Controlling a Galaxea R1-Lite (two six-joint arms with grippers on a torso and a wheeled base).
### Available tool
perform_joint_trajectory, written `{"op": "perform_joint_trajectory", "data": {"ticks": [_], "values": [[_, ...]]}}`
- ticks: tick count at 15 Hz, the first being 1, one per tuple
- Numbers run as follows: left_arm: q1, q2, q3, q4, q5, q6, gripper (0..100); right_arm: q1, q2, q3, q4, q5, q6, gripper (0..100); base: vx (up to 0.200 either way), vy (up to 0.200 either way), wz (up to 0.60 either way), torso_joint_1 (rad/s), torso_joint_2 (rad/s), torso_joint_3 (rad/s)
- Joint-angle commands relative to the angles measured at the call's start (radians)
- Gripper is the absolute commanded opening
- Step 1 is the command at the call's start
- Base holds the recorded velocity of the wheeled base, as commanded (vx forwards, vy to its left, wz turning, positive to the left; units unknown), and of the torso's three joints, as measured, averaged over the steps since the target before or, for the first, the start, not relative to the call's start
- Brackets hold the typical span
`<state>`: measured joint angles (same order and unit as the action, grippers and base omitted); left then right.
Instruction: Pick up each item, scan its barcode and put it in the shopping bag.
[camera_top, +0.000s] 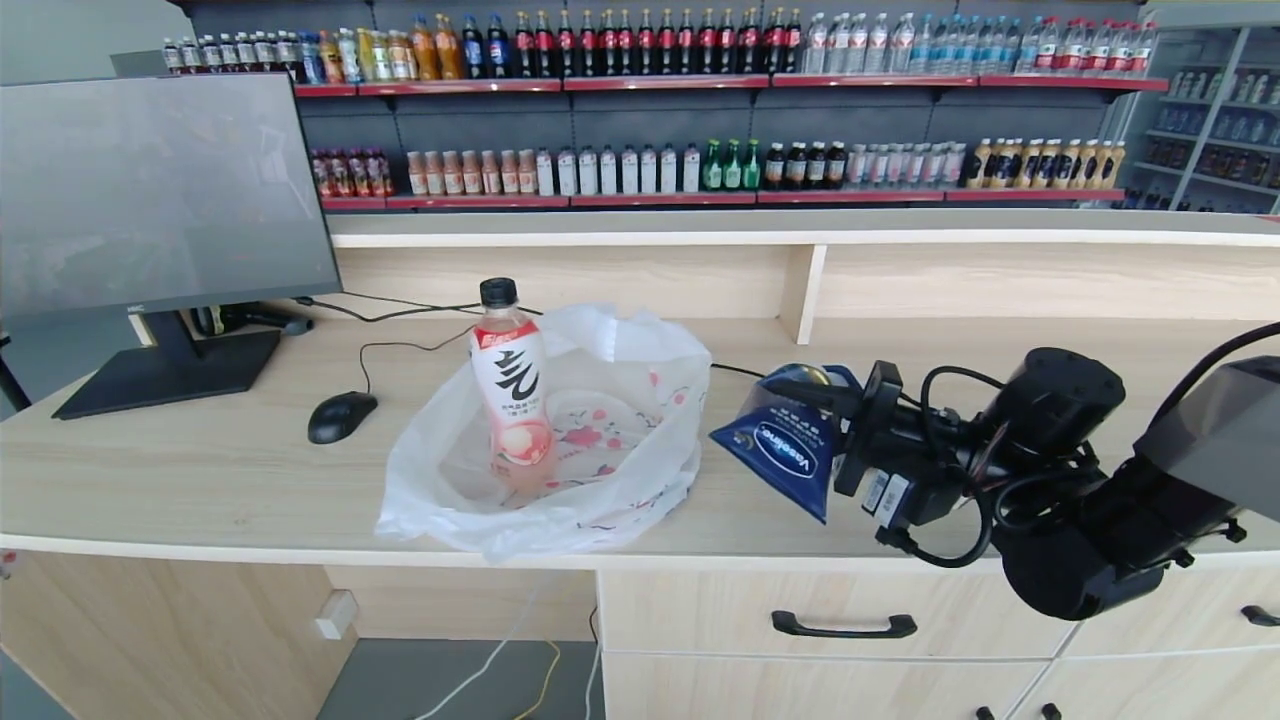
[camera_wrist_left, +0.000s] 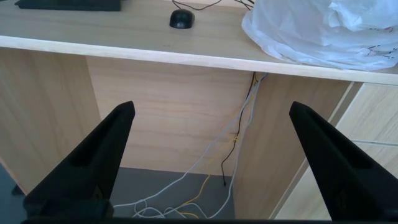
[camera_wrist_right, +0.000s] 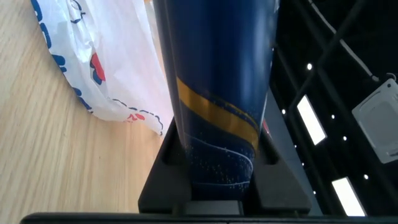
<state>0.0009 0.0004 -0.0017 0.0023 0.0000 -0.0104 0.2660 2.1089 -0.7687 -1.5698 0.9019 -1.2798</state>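
Head view: right fingers (camera_top: 825, 395) clamp blue tube (camera_top: 785, 445); left wrist view: left fingers (camera_wrist_left: 93, 162) apart.

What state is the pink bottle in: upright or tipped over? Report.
Upright. The pink bottle stands inside the shopping bag, black cap on top, its base down in the bag on the counter.

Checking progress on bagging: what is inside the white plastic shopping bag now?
A pink-labelled drink bottle with a black cap stands upright inside the white plastic shopping bag. The bag's crumpled front wall hides part of its floor; anything flat there cannot be seen.
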Motion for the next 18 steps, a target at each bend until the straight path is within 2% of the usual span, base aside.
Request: {"op": "perform_joint_trajectory", "data": {"ticks": [1,18], "values": [[0.001,0.0,0.0,0.001,0.0,0.0,100,0.001,0.003,0.008,-0.001,0.0,-0.009,0,0.0,0.0,0.0,0.0,0.0,0.0],[0.001,0.0,0.0,-0.001,0.0,0.003,100,0.001,0.019,0.026,-0.001,0.0,-0.029,0,0.0,0.0,0.0,0.0,0.0,0.0]]}}
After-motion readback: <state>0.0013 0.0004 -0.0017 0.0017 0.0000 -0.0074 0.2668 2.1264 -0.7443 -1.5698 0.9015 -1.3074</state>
